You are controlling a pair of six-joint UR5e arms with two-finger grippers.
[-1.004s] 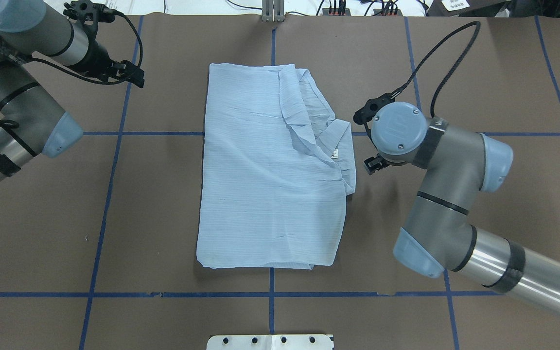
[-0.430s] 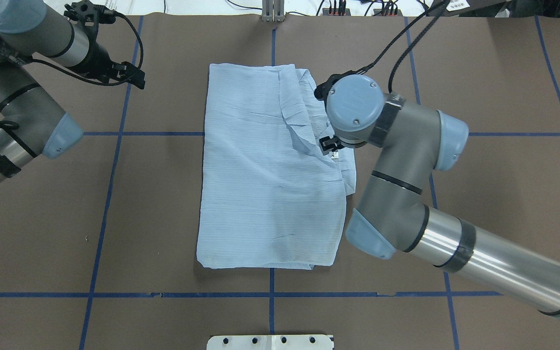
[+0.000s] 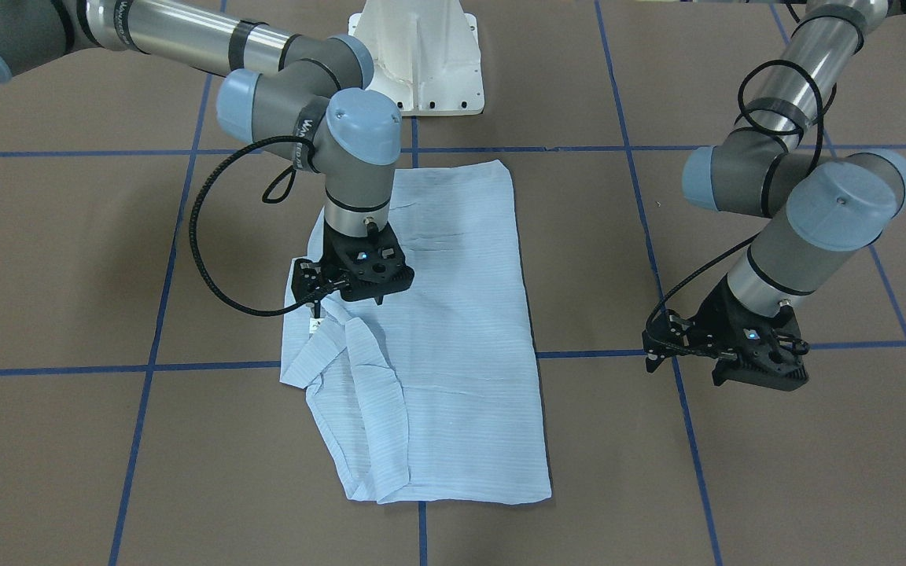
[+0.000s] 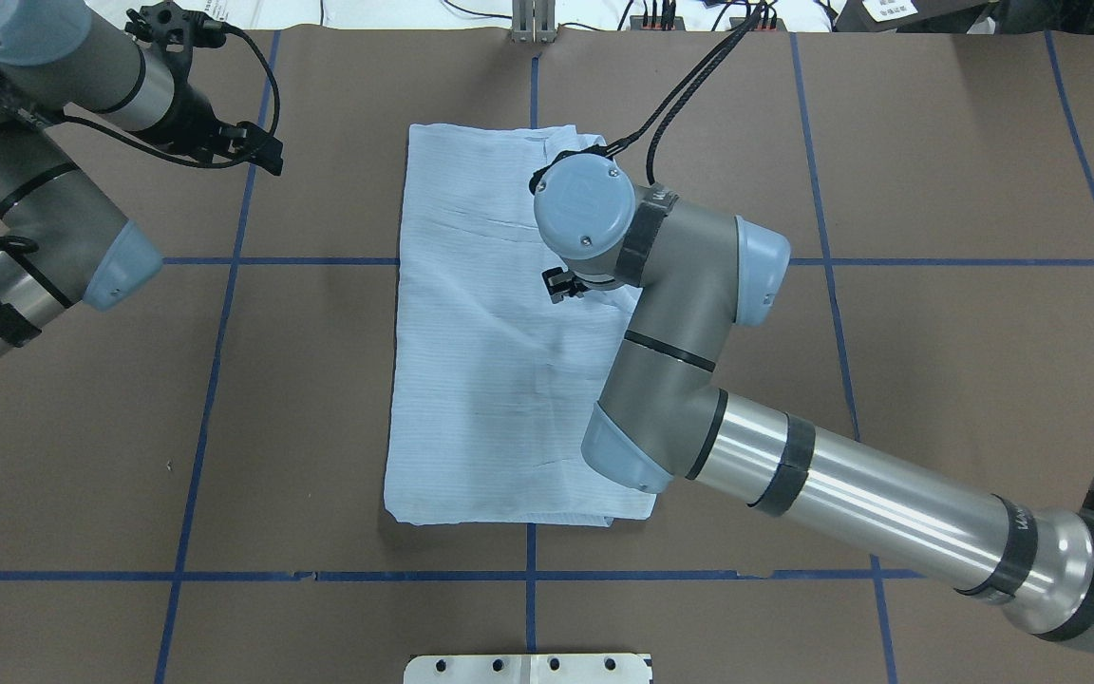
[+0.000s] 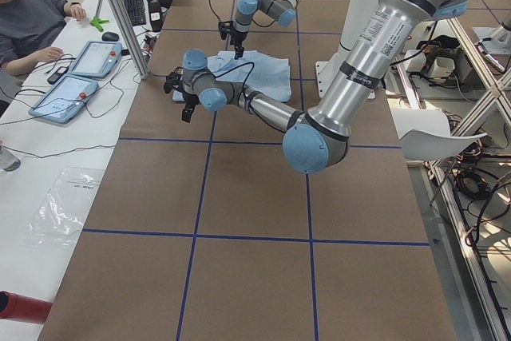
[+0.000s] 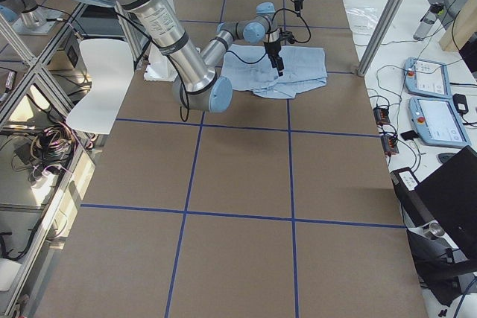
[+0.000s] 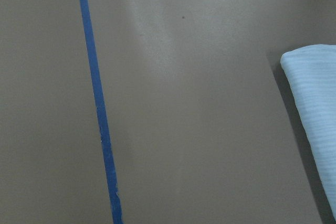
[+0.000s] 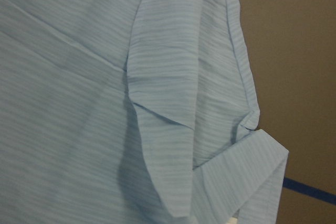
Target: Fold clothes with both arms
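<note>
**Front-facing view.** A thin, light-blue, faintly striped fabric shirt (image 3: 453, 330) lies folded into a long rectangle in the middle of the brown paper-covered table (image 3: 697, 487). The black two-finger right gripper (image 3: 374, 297) hangs low over the shirt's right edge. It is just beside the small white neck label (image 3: 314, 324) and the loose, turned-over collar flap (image 3: 374, 393). Whether it touches cloth cannot be told, but its jaws are spread. The black left gripper (image 3: 760, 381) hovers over bare table on the robot's left, apart from the shirt and carrying nothing. Its jaws are spread too.

**Overhead view.** The right arm's wrist covers its gripper and the collar area (so contact cannot be checked here).

**Side views.** Both grippers are too small to judge. A seated person (image 5: 32, 21) is at the bench beyond the table's far side.

**Left wrist view.** This shows bare table, a blue tape line (image 7: 97, 103) and the shirt's rounded folded edge at the right. No fingers are in frame.

**Right wrist view.** Cloth fills most of the frame, with the flap and a collar point visible. No fingers are shown.

**Assessment.** The shirt is judged light and limp. It is likely to slide on the paper and to shed its layers if lifted by one. The flap's free edge or the rectangle's corners look like the best places to hold, pinching through all layers.
</note>
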